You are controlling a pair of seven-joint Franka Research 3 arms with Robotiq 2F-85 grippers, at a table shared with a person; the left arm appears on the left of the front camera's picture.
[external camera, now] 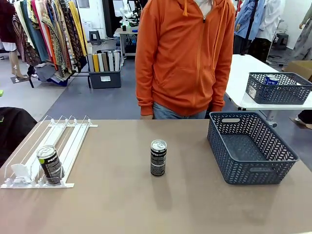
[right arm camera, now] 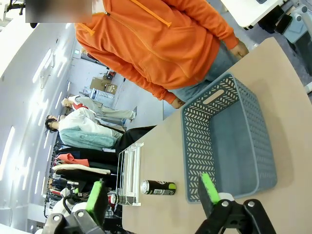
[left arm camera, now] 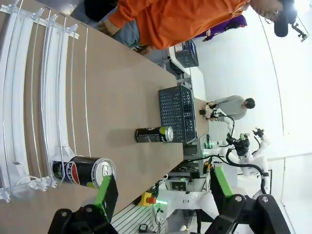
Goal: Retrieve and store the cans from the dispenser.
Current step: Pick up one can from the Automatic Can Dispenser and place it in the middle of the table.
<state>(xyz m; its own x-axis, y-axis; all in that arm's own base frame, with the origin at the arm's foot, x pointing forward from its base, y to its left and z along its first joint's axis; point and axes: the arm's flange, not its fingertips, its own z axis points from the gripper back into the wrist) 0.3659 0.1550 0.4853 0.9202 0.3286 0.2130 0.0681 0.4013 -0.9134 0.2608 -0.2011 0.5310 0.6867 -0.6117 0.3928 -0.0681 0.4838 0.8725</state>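
Front view has one dark Pepsi can (external camera: pixel 49 165) standing upright at the near, low end of the dispenser (external camera: pixel 77 141), just right of a white pusher tab (external camera: pixel 19 171). The rack lies flat along the left part of the tan table (external camera: pixel 112 204), its rails running away toward the far edge. A second dark can (external camera: pixel 158 157) stands upright on bare tabletop near the middle, well apart from both the rack and the grey-blue mesh basket (external camera: pixel 258 171) at the right. No can shows inside that basket.

From the left wrist camera, the left gripper (left arm camera: pixel 162 187) has its green-padded fingers spread wide with nothing between them. One pad overlaps the silver top of the can in the rack in this view, though the gripper is well away from it. From the right wrist camera, the right gripper (right arm camera: pixel 153 192) is likewise spread wide and holds nothing, raised above the table.

A person in an orange hoodie (external camera: pixel 185 58) stands at the far edge. Behind, on a white table (external camera: pixel 239 78), another mesh basket (external camera: pixel 279 90) holds a blue can (external camera: pixel 271 79).
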